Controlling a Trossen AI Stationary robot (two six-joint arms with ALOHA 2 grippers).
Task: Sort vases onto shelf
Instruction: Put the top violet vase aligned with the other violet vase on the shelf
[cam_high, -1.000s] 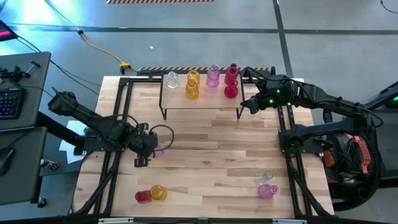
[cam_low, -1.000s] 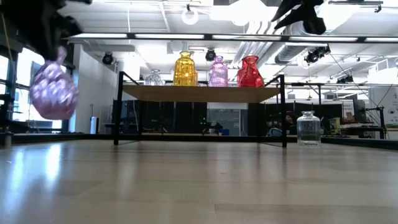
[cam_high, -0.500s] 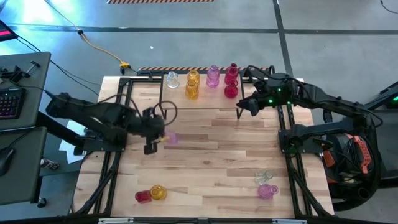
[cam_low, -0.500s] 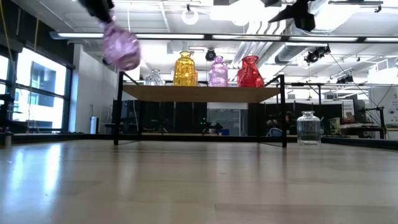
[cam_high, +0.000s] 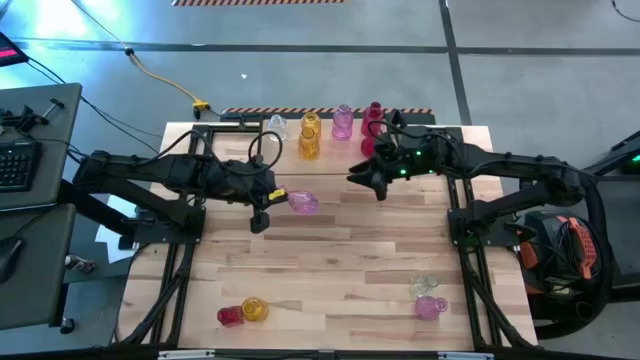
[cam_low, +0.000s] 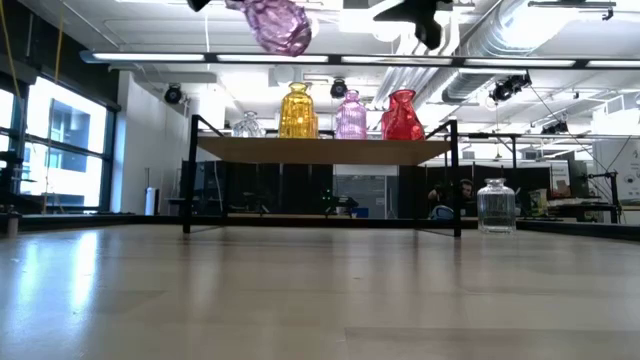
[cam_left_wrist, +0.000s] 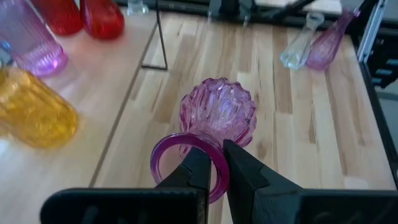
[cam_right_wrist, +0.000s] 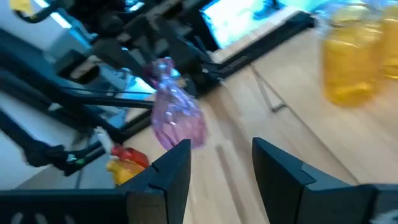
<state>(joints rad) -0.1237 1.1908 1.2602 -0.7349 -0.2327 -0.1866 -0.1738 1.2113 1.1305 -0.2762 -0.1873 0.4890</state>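
the left end effector (cam_left_wrist: 214, 167) is pinching a ribbed pink vase (cam_high: 303, 203) by the rim of its mouth, fingers pressed together over the glass lip, and it hangs in the air above the counter (cam_high: 330, 270), just in front of the shelf (cam_high: 285, 168). in the low view the vase (cam_low: 279, 24) rides tilted, well above the level of the shelf top. the right end effector (cam_high: 363, 178) hovers close by on the other side with its fingers spread and nothing between them, pointed toward the pink vase.

on the shelf already stand a clear vase (cam_high: 277, 127), two amber ones (cam_high: 309, 137), a pale pink one (cam_high: 343, 122) and red ones (cam_high: 373, 125). other vases wait near the counter's front edge: a red and amber pair (cam_high: 243, 311) and a clear and pink pair (cam_high: 427, 298).

to do this well, i'd say the grip on that thin lip is the weak spot, so the carry wants to be slow, with the vase brought upright before it goes down. it looks bound for the pink group, so it should settle beside the pale pink vase without nudging the amber or red neighbours. the base should sit flat on the wood before the fingers let go.
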